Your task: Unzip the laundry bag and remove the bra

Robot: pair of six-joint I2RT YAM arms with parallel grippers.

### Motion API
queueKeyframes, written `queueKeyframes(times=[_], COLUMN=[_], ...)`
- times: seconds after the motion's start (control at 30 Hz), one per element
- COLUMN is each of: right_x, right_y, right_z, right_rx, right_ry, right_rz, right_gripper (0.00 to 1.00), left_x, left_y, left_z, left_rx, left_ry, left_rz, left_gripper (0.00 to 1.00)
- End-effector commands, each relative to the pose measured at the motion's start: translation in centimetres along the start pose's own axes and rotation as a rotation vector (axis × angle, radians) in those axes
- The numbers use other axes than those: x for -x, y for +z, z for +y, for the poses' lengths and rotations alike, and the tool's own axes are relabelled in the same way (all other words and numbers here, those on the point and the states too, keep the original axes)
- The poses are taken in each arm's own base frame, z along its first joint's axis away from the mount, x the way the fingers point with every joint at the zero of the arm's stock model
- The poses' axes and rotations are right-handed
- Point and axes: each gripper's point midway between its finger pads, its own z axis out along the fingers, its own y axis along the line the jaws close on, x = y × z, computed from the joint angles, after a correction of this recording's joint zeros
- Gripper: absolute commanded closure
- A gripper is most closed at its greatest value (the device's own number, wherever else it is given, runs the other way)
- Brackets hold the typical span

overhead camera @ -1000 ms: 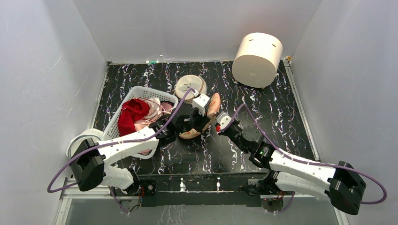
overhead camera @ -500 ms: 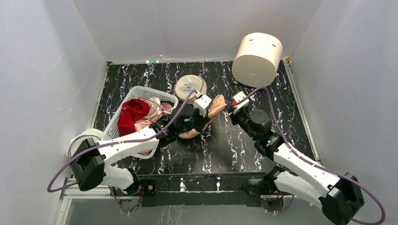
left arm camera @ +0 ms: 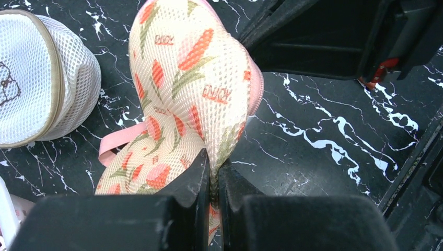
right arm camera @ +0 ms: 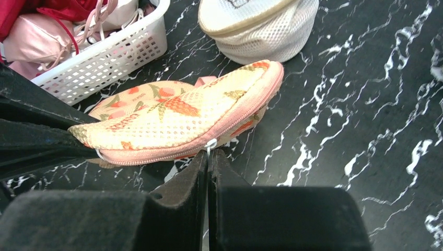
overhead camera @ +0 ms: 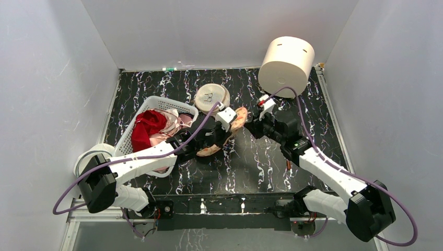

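The laundry bag point(overhead camera: 236, 121) is a peach-cream pouch with an orange tulip print and a pink zip; it stands on edge at the table's middle, also in the left wrist view point(left arm camera: 188, 89) and the right wrist view point(right arm camera: 183, 117). My left gripper point(left arm camera: 213, 183) is shut on the bag's near end. My right gripper point(right arm camera: 208, 157) is shut on the small white zip pull point(right arm camera: 210, 144) on the pink zip. The zip looks closed along the length I see. The bra is hidden.
A round cream mesh disc point(overhead camera: 211, 97) lies just behind the bag. A white basket point(overhead camera: 156, 107) with red and pink clothes stands at the left. A large cream cylinder point(overhead camera: 286, 65) stands at the back right. Grey walls close in the table.
My right arm turned at the bag's right end, its gripper shut on the zip pull. My left gripper kept its hold; the bag shifted slightly.
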Motion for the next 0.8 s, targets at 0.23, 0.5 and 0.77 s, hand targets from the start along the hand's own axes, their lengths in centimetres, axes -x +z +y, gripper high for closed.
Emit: queueKeyframes(times=[0.23,0.5,0.77], right_x=[0.3,1.0,1.3], right_y=[-2.3,-3.0,-3.4], right_z=[2.9,6.0,6.6], right_rx=[0.114,0.293,0.326], right_ry=[0.113,0.102,0.11], right_rz=[-0.103,-0.112,-0.117], right_gripper=[1.0,1.0,1.0], left_x=[2.1,4.9,2.4], left_y=[-0.6,-1.7,0.0], left_z=[-0.4,-4.9,-3.6], left_rx=[-0.031,-0.267,-0.159], left_ry=[0.067,0.009,-0.018], left_rz=[-0.061,-0.086,0.056], left_gripper=[0.66,0.23,0.3])
